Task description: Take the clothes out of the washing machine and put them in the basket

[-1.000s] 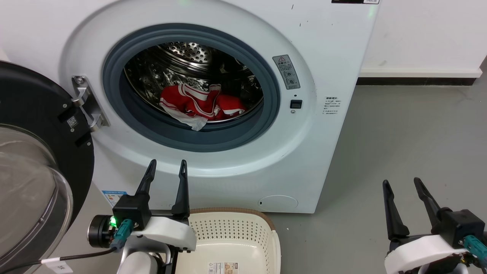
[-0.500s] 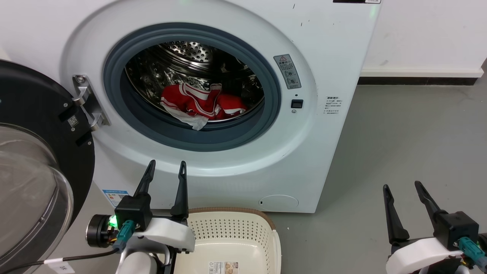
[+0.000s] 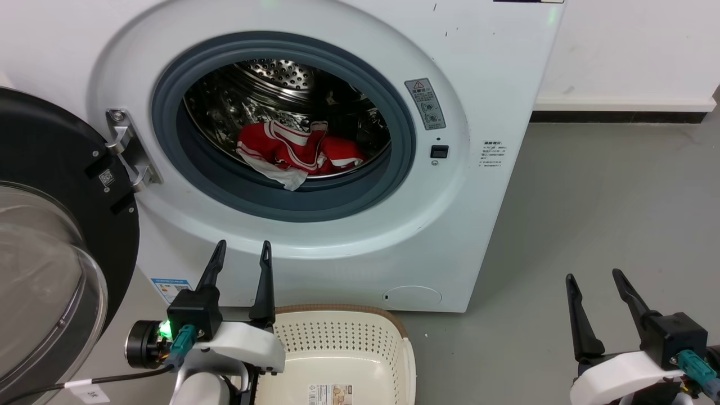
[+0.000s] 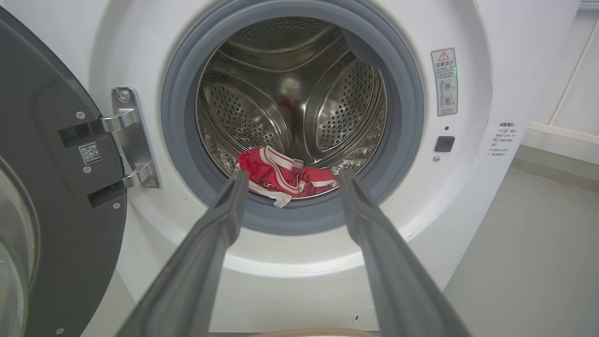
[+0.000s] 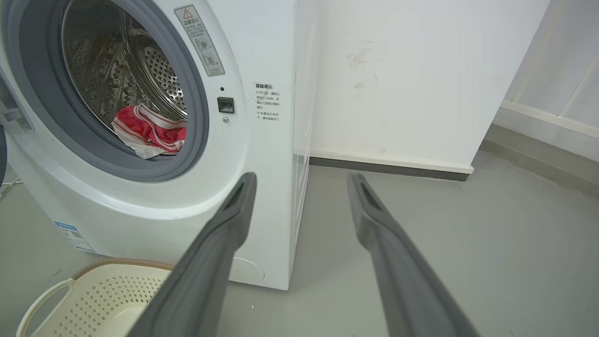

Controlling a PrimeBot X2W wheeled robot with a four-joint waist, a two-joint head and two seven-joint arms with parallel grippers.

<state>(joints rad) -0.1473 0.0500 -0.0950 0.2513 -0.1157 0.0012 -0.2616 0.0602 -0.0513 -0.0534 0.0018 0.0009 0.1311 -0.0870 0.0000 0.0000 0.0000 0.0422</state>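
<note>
**Red clothes (image 3: 298, 154) low in the drum (image 3: 270, 76)**

They lie by the near lip of the washing machine (image 3: 467, 236), door (image 3: 50, 163) open at left. The basket (image 3: 343, 337) stands on the floor (image 3: 590, 197) before it — left pincer (image 3: 243, 243) and right pincer (image 3: 593, 274) both spread, empty.

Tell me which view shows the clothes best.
Head view: it looks down into the drum and shows the whole clothes pile unblocked. The left wrist view sees them flatter, between the fingers. The right wrist view sees them obliquely, the grey rim hiding part.
</note>
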